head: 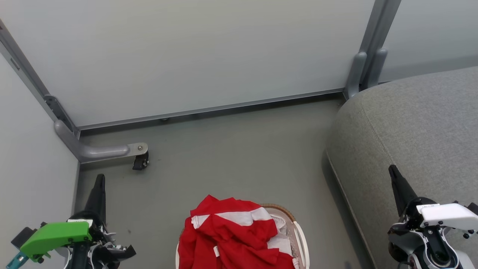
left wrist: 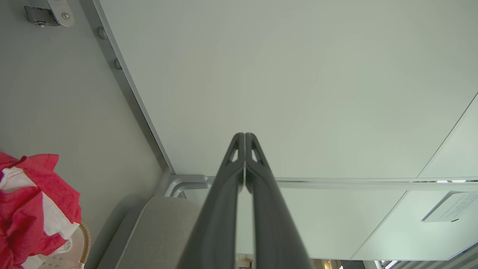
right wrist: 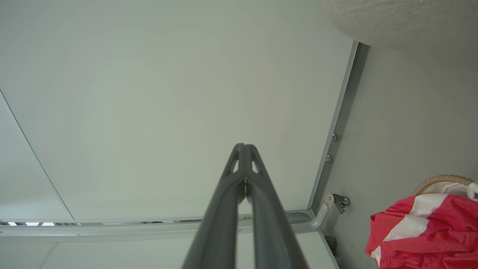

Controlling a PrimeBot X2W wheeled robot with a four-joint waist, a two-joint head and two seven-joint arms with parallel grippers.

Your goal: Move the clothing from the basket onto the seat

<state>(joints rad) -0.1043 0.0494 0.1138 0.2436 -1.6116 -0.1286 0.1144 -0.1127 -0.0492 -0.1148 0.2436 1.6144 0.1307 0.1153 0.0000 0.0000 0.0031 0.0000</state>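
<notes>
Head view, left to right. Your left claw [head: 99, 179] sits low at the left with its fingers pressed together and nothing between them; the left wrist view confirms this [left wrist: 244, 137], tips touching and aimed at a blank wall. It is well apart from the load.

At centre bottom, the clothing [head: 227, 231] is heaped in the basket [head: 301, 236] and mounded above the rim, all of it yet to move. The basket stands on the floor [head: 231, 149], cut off by the frame edge, so the pile's depth is hidden.

Risks:
- Go down with shut fingers and you will likely just ram the pile.
- Pinch one fold and tangled pieces may come along, or the light basket may tip or lift.
- A hanging hem could drag on the floor.

The seat [head: 410, 123] is at the right, near the basket. Its edge is rounded, so cloth dropped close to it may slide off.

Your right claw [head: 393, 170] hangs over the seat, also closed and empty [right wrist: 243, 146].
</notes>
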